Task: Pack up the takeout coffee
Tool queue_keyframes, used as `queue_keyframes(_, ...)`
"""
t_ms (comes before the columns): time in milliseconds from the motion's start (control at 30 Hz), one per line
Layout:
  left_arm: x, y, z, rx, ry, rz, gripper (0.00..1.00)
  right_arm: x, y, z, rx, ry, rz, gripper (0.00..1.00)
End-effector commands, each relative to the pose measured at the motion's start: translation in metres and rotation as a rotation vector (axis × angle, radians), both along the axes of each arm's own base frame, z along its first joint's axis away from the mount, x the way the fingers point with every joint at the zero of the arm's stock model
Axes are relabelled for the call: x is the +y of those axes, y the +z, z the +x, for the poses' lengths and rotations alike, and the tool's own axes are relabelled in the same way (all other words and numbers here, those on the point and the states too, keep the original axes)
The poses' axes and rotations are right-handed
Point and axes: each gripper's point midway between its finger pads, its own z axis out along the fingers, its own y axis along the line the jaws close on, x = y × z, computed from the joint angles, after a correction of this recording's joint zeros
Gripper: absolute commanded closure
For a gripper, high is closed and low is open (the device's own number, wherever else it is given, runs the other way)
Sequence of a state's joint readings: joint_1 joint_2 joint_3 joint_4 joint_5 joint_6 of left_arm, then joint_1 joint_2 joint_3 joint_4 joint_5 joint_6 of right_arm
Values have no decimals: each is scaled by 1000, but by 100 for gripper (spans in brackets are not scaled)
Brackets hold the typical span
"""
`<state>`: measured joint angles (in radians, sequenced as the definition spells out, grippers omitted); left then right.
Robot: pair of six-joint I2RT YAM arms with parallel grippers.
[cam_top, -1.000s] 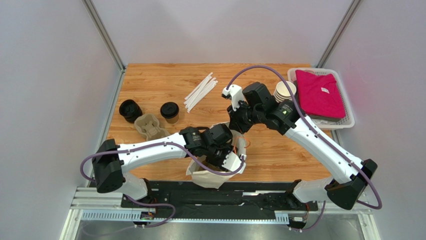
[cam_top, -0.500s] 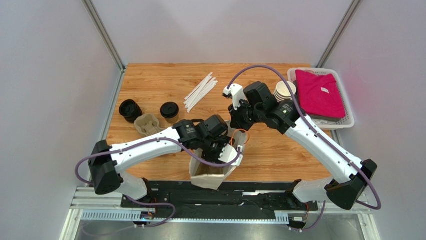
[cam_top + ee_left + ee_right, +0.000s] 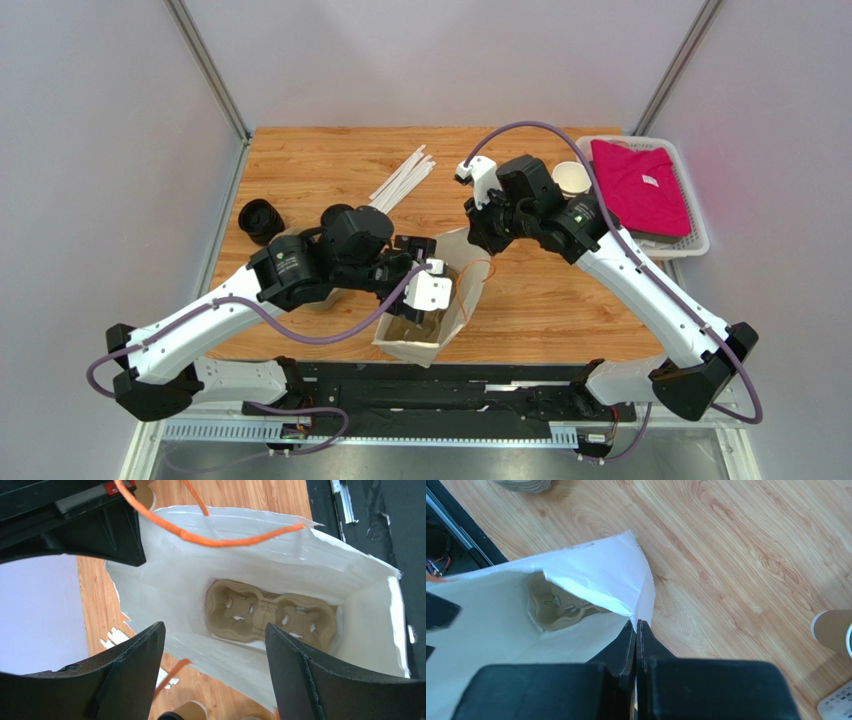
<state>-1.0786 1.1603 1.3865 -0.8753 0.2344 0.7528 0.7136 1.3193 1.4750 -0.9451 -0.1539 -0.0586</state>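
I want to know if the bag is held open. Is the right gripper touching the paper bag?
Touching. In the right wrist view the right gripper is shut on a rim corner of the paper bag, which runs between its fingertips.

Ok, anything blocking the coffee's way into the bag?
The open left gripper hangs right over the mouth of the paper bag, and an orange handle loops across it. Inside, only the pulp cup tray lies flat on the floor, wells up. The right gripper pinches the rim. The coffee itself I cannot make out.
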Motion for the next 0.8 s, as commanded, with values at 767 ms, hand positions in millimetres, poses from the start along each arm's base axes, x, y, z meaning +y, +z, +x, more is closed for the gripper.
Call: queue_keyframes(767, 80, 87, 16, 197, 508, -553, 12, -6, 49, -32, -256, 123, 25, 100)
